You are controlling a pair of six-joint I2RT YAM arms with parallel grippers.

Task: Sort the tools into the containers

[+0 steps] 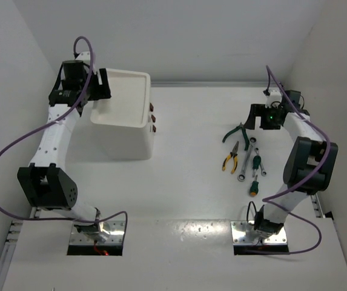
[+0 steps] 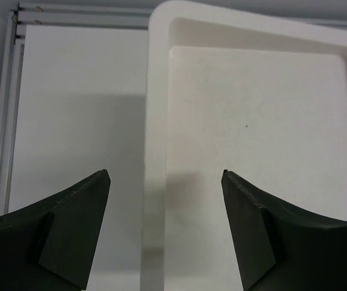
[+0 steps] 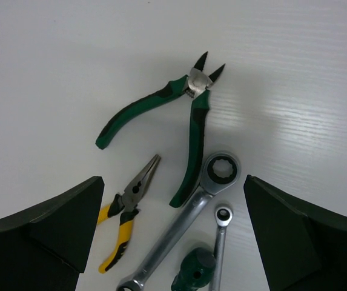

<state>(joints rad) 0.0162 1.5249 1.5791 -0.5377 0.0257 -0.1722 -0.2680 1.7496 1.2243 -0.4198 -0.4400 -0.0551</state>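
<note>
The tools lie in a cluster on the table's right side: green-handled pliers [image 1: 236,133] [image 3: 196,91], yellow-and-black pliers [image 1: 231,158] [image 3: 128,203], a large silver wrench [image 1: 246,160] [image 3: 188,221], a slimmer wrench [image 3: 223,215] and two green-handled screwdrivers [image 1: 258,163] [image 1: 254,185]. My right gripper [image 1: 254,118] [image 3: 173,178] hovers open above them, holding nothing. The white cabinet [image 1: 125,136] stands at the left, its tray top [image 1: 143,100] [image 2: 158,121] bare. My left gripper [image 1: 103,86] [image 2: 165,172] is open over the tray's left rim, its fingers either side of that rim and well apart from it.
Dark red drawer handles [image 1: 153,119] stick out of the cabinet's right face. White walls close in the table at the back and both sides. A metal rail [image 2: 6,121] runs along the table edge left of the cabinet.
</note>
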